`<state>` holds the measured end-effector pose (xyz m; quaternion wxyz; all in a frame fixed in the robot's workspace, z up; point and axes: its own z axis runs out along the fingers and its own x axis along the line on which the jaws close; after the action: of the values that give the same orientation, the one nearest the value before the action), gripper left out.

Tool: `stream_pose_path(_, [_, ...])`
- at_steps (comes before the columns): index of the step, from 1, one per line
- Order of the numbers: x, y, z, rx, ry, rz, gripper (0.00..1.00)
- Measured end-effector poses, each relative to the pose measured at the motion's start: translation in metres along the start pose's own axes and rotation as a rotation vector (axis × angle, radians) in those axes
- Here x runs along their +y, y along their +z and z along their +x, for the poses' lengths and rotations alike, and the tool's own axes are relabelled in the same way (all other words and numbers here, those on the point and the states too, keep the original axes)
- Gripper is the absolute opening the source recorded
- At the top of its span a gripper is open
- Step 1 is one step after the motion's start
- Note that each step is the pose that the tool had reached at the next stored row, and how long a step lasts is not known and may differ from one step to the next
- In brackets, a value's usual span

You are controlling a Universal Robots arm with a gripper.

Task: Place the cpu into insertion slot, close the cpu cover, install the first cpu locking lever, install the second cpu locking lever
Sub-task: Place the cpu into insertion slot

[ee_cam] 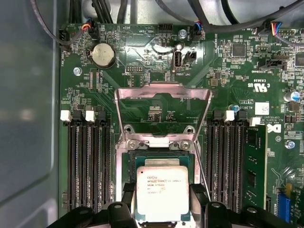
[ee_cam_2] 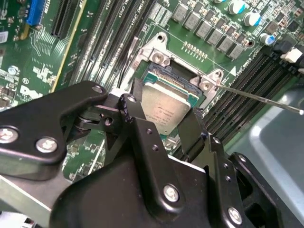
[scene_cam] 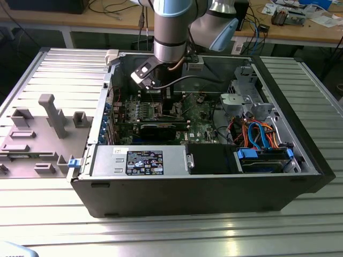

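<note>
The cpu (ee_cam: 162, 192) (ee_cam_2: 166, 108), a small square chip with a silvery top, sits between my black fingers (ee_cam: 124, 202) (ee_cam_2: 135, 111). My gripper (ee_cam: 162, 202) (ee_cam_2: 164, 121) is shut on its two opposite edges. The chip is over the near part of the insertion slot (ee_cam: 156, 158) (ee_cam_2: 166, 76), whose dark centre shows past the chip's far edge. I cannot tell whether the chip rests in it. The cpu cover (ee_cam: 161, 89) is swung open, away from the slot. A thin locking lever (ee_cam_2: 256, 97) (ee_cam: 203, 173) sticks out free beside the slot. In the exterior view my arm (scene_cam: 169, 48) reaches down into the computer case.
Long black memory slots (ee_cam: 88, 161) (ee_cam: 228, 161) flank the socket. A coin battery (ee_cam: 103, 55) and cables lie further along the board. The grey case wall (ee_cam: 28, 118) is close by. The power supply (scene_cam: 139, 160) and drive cables (scene_cam: 262, 136) show inside the case, and a grey fixture (scene_cam: 48, 118) outside.
</note>
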<state>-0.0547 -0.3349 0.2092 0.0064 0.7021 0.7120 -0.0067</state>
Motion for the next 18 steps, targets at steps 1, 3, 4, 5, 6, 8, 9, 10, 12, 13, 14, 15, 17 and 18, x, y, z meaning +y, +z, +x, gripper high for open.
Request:
stream_pose_path(1, [0.0,0.0007,0.0,0.0,0.002,0.0001,0.54])
stream_pose_path(3, [0.0,0.0019,0.0,0.0,0.007,0.0001,0.54])
stream_pose_path(4, [0.0,0.0026,0.0001,0.0,0.01,0.0002,0.54])
stream_pose_path(5, [0.0,0.0032,0.0001,0.0,0.01,0.0002,0.54])
stream_pose_path(6, [0.0,0.0038,0.0001,0.0,0.011,0.0002,0.54])
stream_pose_path(8, [0.0,0.0046,0.0001,-0.0001,0.011,0.0003,0.54])
stream_pose_path(9, [0.0,0.0049,0.0001,0.0,0.011,0.0003,0.54])
stream_pose_path(10, [0.0,0.0054,0.0001,0.0,0.011,0.0002,0.54])
stream_pose_path(12, [0.0,0.0061,0.0001,-0.0002,0.011,0.0003,0.54])
stream_pose_path(13, [0.0,0.0064,0.0001,-0.0001,0.011,0.0003,0.54])
stream_pose_path(14, [0.0,0.0067,0.0001,-0.0001,0.011,0.0003,0.54])
stream_pose_path(15, [0.0,0.0069,0.0002,0.0,0.011,0.0002,0.54])
stream_pose_path(17, [0.0,0.0072,0.0003,0.0001,0.011,0.0003,0.54])
stream_pose_path(18, [0.0001,0.0073,0.0003,0.0001,0.011,0.0002,0.54])
